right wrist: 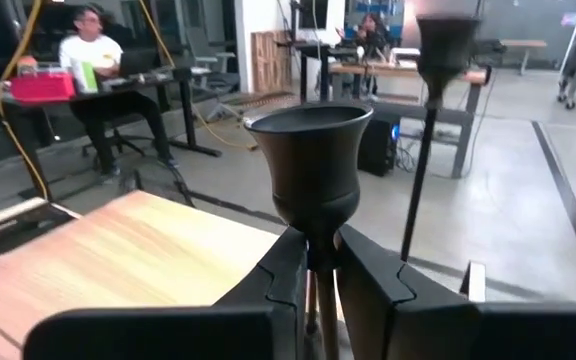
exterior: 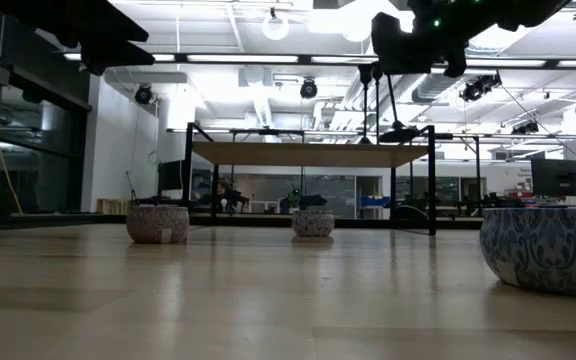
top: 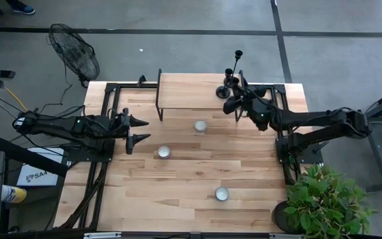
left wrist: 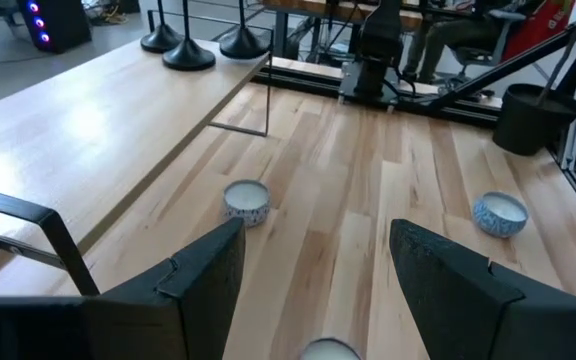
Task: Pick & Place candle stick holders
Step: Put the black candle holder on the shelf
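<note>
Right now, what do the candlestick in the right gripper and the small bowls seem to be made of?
The candlestick, clamped at its stem by the right gripper, looks like black metal with a matte finish: dark, thin stem, soft sheen on the cup. The bowls look like glazed ceramic: a blue pattern on white with a slight gloss, though this is uncertain.

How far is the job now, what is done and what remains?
Two candle stick holders look placed: they stand on the raised shelf. In hand: the right gripper is shut on one holder's stem. Left: setting it down on the shelf and letting go. The left gripper waits open over the table.
</note>
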Motion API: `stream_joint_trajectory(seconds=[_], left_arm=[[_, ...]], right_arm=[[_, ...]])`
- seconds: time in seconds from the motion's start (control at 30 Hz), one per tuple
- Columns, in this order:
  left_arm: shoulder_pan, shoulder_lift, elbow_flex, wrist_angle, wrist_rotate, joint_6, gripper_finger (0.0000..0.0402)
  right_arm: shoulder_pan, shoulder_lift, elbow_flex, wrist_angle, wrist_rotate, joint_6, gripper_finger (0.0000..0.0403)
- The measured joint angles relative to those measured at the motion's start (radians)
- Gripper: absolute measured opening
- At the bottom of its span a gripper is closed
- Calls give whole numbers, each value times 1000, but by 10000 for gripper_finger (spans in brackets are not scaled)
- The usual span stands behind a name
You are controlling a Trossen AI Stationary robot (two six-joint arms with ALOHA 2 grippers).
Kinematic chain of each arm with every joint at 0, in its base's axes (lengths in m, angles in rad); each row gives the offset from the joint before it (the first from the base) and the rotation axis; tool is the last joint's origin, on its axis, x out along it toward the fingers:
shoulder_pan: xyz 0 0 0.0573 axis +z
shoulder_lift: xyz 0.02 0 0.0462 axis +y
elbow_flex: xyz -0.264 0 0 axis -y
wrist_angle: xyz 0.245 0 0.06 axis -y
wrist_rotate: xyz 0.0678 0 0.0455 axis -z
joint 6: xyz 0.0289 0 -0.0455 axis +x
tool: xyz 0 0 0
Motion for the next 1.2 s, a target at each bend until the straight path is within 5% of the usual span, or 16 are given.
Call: stream_joint_trajectory(seconds=[1.2], left_arm=[[0,0,0,1,0,-4,246]], right_arm=[[-166,1,1,-15,-253,63,36]])
